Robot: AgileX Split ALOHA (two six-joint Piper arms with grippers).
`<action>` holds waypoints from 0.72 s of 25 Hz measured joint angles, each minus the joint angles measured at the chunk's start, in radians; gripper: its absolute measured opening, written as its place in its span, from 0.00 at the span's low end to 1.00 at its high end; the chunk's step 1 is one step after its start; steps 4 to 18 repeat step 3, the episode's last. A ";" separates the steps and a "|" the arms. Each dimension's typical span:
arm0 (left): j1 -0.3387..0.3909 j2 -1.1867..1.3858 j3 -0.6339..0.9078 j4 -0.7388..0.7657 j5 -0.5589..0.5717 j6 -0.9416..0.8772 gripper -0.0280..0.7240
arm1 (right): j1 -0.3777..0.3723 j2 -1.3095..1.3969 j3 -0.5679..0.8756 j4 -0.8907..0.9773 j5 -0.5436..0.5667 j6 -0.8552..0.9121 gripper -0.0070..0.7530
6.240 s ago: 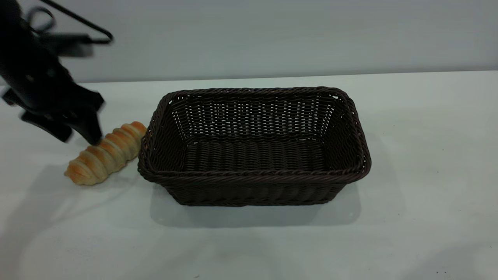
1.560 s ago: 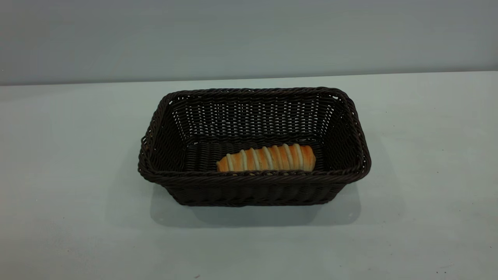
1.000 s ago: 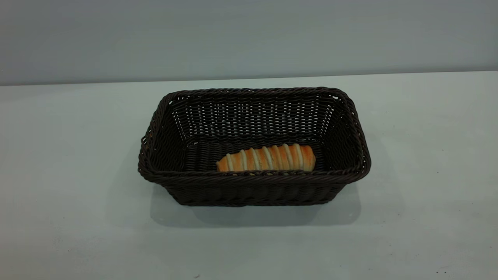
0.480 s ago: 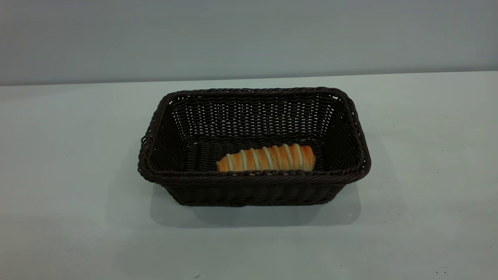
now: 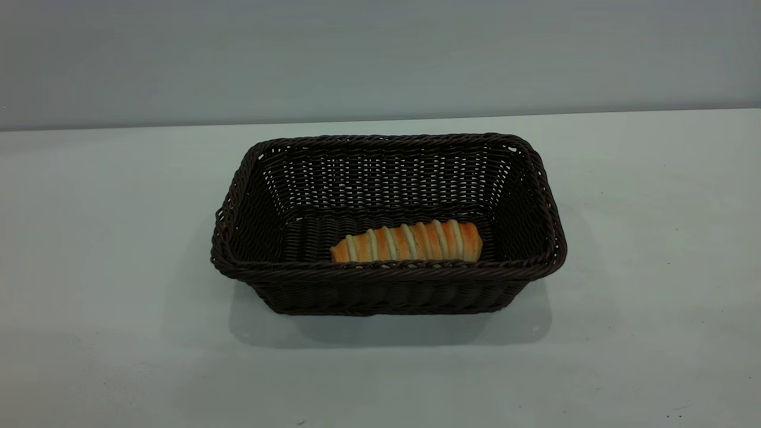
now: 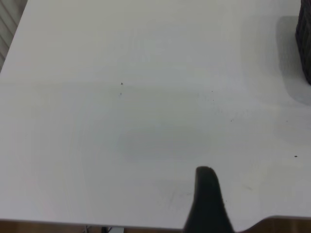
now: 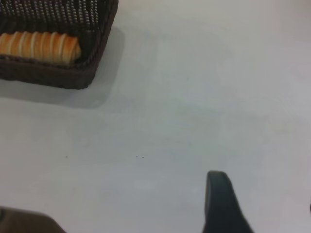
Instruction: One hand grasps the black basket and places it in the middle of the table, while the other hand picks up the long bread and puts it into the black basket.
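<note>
The black basket (image 5: 386, 271) stands in the middle of the table (image 5: 654, 249). The long bread (image 5: 407, 242) lies flat inside it, along the near wall. Neither gripper shows in the exterior view. My left gripper (image 6: 260, 194) hangs over bare table, open and empty, with one finger (image 6: 208, 199) showing; a corner of the basket (image 6: 305, 43) is far off. My right gripper (image 7: 265, 194) is open and empty over bare table, with one finger (image 7: 218, 201) showing. The basket (image 7: 58, 77) and the bread (image 7: 41, 46) lie well away from it.
The white tabletop has a few tiny dark specks (image 6: 121, 83). Its wooden-coloured edge (image 6: 286, 225) shows close to the left gripper, and a dark corner (image 7: 24, 221) shows near the right one. A grey wall (image 5: 380, 59) rises behind the table.
Six seconds ago the bread lay on the table left of the basket with the left gripper at it; now it lies in the basket and the gripper is gone. Nothing has moved in the last second.
</note>
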 joint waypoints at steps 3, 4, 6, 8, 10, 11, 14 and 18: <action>0.000 0.000 0.000 0.000 0.000 0.001 0.80 | 0.000 0.000 0.000 0.000 0.000 0.000 0.59; 0.000 0.000 0.000 0.000 0.000 0.001 0.80 | 0.000 0.000 0.000 0.000 0.000 0.000 0.59; 0.000 0.000 0.000 0.000 0.000 0.001 0.80 | 0.000 0.000 0.000 0.000 0.000 0.000 0.59; 0.000 0.000 0.000 0.000 0.000 0.001 0.80 | 0.000 0.000 0.000 0.000 0.000 0.000 0.59; 0.000 0.000 0.000 0.000 0.000 0.001 0.80 | 0.000 0.000 0.000 0.000 0.000 0.000 0.59; 0.000 0.000 0.000 0.000 0.000 0.001 0.80 | 0.000 0.000 0.000 0.000 0.000 0.000 0.59; 0.000 0.000 0.000 0.000 0.000 0.001 0.80 | 0.000 0.000 0.000 0.000 0.000 0.000 0.59; 0.000 0.000 0.000 0.000 0.000 0.001 0.80 | 0.000 0.000 0.000 0.000 0.000 0.000 0.59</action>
